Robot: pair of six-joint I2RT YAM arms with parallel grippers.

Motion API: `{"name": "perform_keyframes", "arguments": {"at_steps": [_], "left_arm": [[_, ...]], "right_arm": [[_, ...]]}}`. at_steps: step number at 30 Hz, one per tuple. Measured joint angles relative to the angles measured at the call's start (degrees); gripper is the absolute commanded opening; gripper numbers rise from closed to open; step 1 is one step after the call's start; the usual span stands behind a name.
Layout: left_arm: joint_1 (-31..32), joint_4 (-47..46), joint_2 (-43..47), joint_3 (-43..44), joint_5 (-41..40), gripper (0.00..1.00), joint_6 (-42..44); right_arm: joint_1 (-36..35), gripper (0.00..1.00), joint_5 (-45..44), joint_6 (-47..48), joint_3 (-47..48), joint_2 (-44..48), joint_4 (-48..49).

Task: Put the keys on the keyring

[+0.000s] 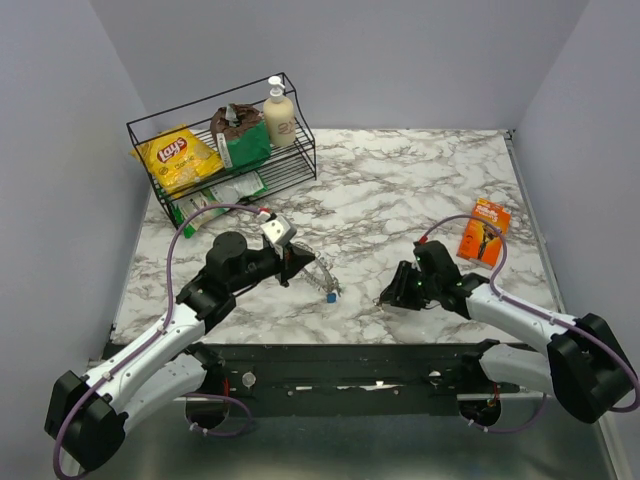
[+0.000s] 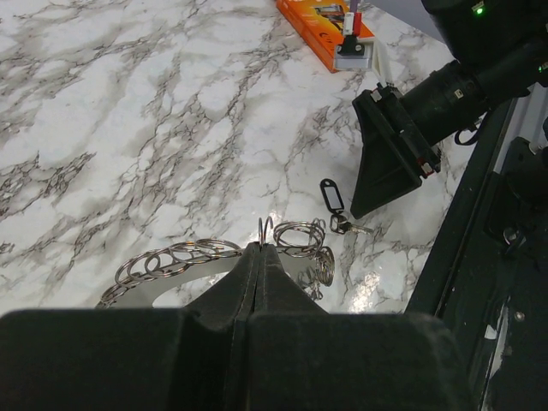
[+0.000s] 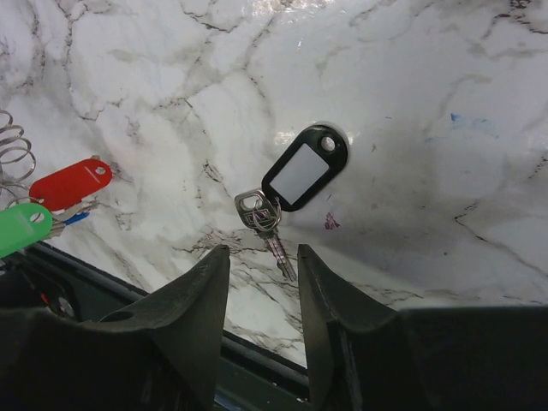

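Note:
The keyring (image 2: 175,257) is a silvery coiled ring hanging from my left gripper. My left gripper (image 2: 261,247) is shut on a wire loop of it. In the top view the left gripper (image 1: 300,262) holds the keyring (image 1: 322,272), with a blue key (image 1: 331,296) beside it. My right gripper (image 3: 261,250) is open and empty, low over a metal key (image 3: 267,224) with a black tag (image 3: 304,171), which lies just ahead of its tips. The red key tag (image 3: 73,182) and green key tag (image 3: 21,227) lie at the left by the ring's coil (image 3: 13,154). The black-tagged key also shows in the left wrist view (image 2: 332,195).
A black wire rack (image 1: 300,160) at the back left holds a Lay's bag (image 1: 175,155), a green packet and a soap bottle (image 1: 279,112). An orange package (image 1: 484,231) lies at the right. The table's near edge runs close to the right gripper (image 1: 392,297).

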State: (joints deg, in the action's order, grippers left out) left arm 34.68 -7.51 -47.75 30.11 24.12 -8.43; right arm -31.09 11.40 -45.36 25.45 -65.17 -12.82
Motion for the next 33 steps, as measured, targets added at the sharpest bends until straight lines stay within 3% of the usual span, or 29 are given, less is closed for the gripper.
{"name": "perform_keyframes", "arguments": {"at_steps": [11,15,27,30,33], "left_arm": [[0.35,0.02,-0.09,0.02,0.15,0.00,0.00],[0.48,0.11,-0.55,0.13,0.15,0.00,0.02],[0.98,0.35,-0.70,0.22,0.17,0.00,0.02],[1.09,0.35,-0.70,0.22,0.17,0.00,0.02],[1.09,0.35,-0.70,0.22,0.17,0.00,0.02]], "right_arm": [[1.95,0.43,1.68,-0.11,-0.66,-2.40,1.88],[2.38,0.33,2.40,-0.09,-0.57,-3.96,2.64],[2.89,0.32,3.65,-0.07,-0.35,-5.79,4.15],[3.04,0.22,3.74,-0.07,-0.31,-6.03,4.28],[3.04,0.22,3.78,-0.02,-0.17,-6.78,4.37]]}}
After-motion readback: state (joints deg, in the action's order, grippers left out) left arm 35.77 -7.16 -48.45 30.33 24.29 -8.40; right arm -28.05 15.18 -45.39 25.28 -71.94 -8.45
